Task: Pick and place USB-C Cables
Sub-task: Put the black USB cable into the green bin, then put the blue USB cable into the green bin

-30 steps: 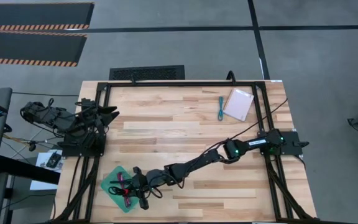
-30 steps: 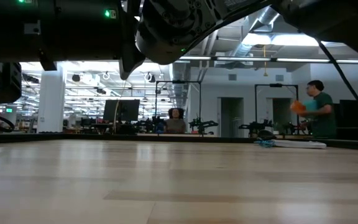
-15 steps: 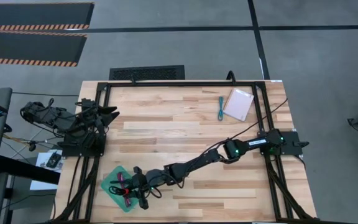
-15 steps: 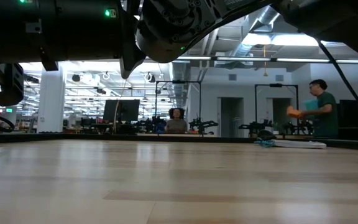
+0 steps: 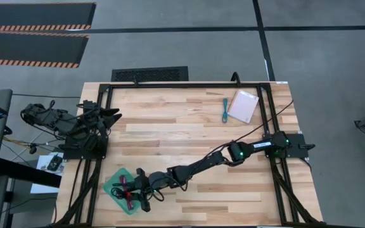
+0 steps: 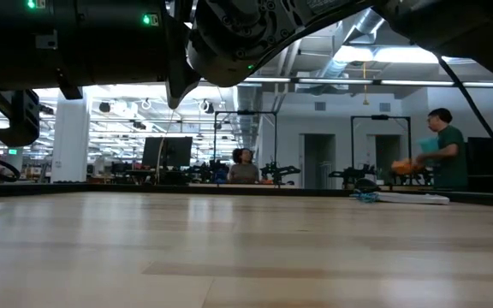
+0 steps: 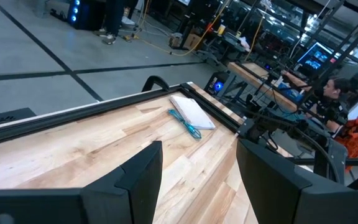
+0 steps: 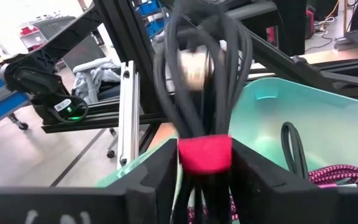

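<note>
I see the black-and-red cable [image 8: 205, 106] standing between the right gripper's [image 8: 205, 163] fingers, its red band level with the fingertips; the fingers flank the band closely, but I cannot tell whether they press it or have let go. Just behind it is the green tray [image 8: 328, 118], with a black cable [image 8: 294, 146] and a pink cable [image 8: 340, 176] lying inside. From above, the tray [image 5: 111, 183] sits at the table's near left corner, and the right gripper [image 5: 132, 194] is over it at the end of the right arm, which stretches across the table [image 5: 170, 126] from its base on the right edge.

The teal cable [image 5: 225, 109] lies well apart from all this, near the far right corner, just beside a white packet [image 5: 243, 106] (the two look to be touching at the packet's edge in the left wrist view: cable [image 7: 186, 122], packet [image 7: 192, 112]).

The left gripper [image 7: 197, 171] waits at the left edge of the table [image 7: 104, 137], its fingers about half open with nothing between them.

In the low view a person [image 6: 439, 150] stands in the room behind, holding something orange.
</note>
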`<state>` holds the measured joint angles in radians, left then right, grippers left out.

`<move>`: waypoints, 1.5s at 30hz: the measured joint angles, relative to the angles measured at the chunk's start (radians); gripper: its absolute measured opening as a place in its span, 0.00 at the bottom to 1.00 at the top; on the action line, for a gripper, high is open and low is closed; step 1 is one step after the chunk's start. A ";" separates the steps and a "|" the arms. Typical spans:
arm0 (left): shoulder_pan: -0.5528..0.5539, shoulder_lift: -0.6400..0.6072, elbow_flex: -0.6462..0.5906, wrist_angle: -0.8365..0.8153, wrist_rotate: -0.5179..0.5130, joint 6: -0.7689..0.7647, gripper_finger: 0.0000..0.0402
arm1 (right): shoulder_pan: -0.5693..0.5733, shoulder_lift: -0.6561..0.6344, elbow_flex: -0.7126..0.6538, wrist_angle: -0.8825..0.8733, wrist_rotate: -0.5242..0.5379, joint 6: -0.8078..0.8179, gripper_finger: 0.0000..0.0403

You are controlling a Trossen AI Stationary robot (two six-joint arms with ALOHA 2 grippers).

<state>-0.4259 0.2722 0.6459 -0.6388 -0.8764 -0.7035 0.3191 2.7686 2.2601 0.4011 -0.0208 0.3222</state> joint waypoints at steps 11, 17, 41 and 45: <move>0.000 0.000 0.000 0.000 0.000 0.000 0.48 | 0.000 -0.001 0.000 0.002 0.000 0.002 0.52; 0.000 0.000 0.000 0.000 0.000 0.000 0.48 | -0.006 -0.004 0.052 -0.020 -0.020 -0.039 0.52; 0.000 -0.171 0.000 -0.048 0.096 0.047 0.48 | -0.233 -0.550 0.075 -1.458 -0.194 -0.375 0.51; 0.000 -0.225 0.001 -0.100 0.098 0.007 0.48 | -0.281 -0.610 0.074 -1.623 -0.160 -0.376 0.51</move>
<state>-0.4257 0.0470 0.6464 -0.7383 -0.7779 -0.6960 0.0377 2.1581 2.3344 -1.2223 -0.1807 -0.0533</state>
